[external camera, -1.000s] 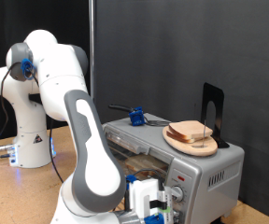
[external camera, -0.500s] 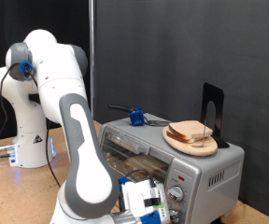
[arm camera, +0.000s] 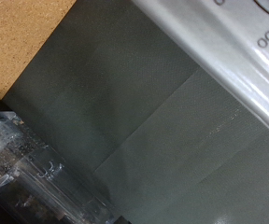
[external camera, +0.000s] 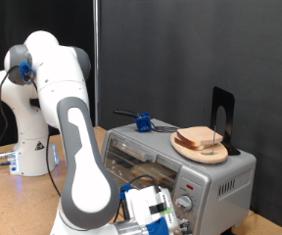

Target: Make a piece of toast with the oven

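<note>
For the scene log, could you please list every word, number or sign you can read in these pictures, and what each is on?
"300" on the silver front panel of the oven, beside a dial arc, in the wrist view.
Black triangular warning sign on the robot base; its symbol is too small to read.
Markings around the oven knobs in the exterior view: too small to read.

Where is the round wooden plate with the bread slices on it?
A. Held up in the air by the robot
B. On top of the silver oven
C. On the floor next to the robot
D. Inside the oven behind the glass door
B: in the exterior view the round wooden plate with the bread slices sits on the flat top of the oven, near the black stand.
</note>
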Available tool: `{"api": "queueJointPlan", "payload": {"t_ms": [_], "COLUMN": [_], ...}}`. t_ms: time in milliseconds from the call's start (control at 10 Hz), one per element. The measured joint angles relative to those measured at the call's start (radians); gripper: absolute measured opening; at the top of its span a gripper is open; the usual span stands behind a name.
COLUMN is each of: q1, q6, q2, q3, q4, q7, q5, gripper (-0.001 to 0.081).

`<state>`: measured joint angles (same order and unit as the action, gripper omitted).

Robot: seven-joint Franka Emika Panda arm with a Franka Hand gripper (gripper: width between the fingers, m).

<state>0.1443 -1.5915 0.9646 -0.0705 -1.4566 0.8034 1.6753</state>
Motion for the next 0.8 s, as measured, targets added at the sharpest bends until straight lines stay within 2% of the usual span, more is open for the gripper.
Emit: {"api": "queueJointPlan", "payload": {"t_ms": [100,300,500,600,700,800], "q1": [-0.002,-0.013,-0.02,-0.02,-0.02,-0.021], "q6": [-0.006,-0.039,-0.061,-0.062,-0.061,-0.061], "q2": [0.0,-0.001,-0.003,-0.004,-0.004,-0.004], "q3": [-0.002,-0.018,-0.034,-0.038,-0.04,-0.04], "q4": [0.0,-0.003,-0.009,-0.01,-0.01,-0.01], "q7": [-0.05,-0.213,-0.296,-0.319,-0.338,-0.35], "q5": [-0.009,-0.059,-0.096,-0.111,-0.127,-0.139], "gripper": [0.007,0.007,0.0068,0.0136,0.0319,0.0319]}}
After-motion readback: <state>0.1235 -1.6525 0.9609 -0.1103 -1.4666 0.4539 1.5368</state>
